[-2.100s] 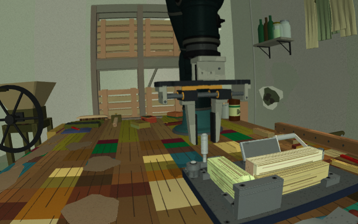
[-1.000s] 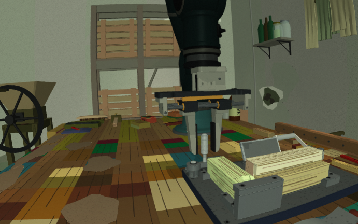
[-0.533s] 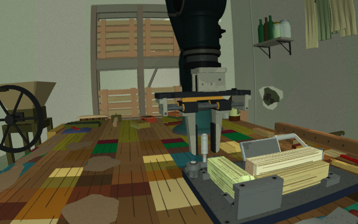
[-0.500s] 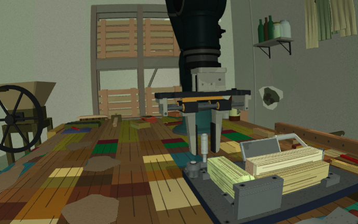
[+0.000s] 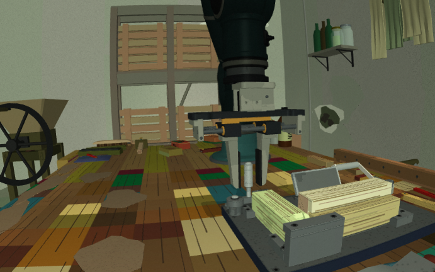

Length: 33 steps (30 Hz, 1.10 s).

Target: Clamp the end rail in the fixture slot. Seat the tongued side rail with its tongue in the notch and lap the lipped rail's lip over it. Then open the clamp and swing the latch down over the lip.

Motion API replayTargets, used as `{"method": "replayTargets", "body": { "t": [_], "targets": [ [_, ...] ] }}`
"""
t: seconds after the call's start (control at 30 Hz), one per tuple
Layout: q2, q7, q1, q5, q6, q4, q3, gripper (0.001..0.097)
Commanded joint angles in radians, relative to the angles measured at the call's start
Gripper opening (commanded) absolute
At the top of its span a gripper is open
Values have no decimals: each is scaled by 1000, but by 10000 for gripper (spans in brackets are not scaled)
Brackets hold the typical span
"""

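Observation:
The end rail [image 5: 278, 210] lies pale and short in the slot at the near left of the dark fixture plate [image 5: 330, 233]. Two longer pale rails [image 5: 350, 203] lie stacked across the plate, the upper one lapped over the lower. A grey latch plate [image 5: 317, 178] with a bent handle stands raised behind them. The clamp's upright lever [image 5: 248, 174] rises from its round base [image 5: 234, 204] at the plate's left corner. My gripper [image 5: 248, 181] hangs straight down around this lever, open and holding nothing.
A grey block [image 5: 313, 235] stands at the plate's near edge, in front of the end rail. A wooden beam [image 5: 398, 171] runs along the right side of the bench. Small parts lie scattered at the far end. A hand-wheel machine [image 5: 12, 145] stands at the left.

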<state>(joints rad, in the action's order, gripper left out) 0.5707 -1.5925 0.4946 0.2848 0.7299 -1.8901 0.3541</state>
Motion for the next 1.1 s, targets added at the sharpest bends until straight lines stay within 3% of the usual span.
{"method": "replayTargets", "body": {
  "t": [0.0, 1.07],
  "targets": [
    [-1, 0, 0, 0, 0, 1, 0, 359],
    [-1, 0, 0, 0, 0, 1, 0, 39]
  ]
}}
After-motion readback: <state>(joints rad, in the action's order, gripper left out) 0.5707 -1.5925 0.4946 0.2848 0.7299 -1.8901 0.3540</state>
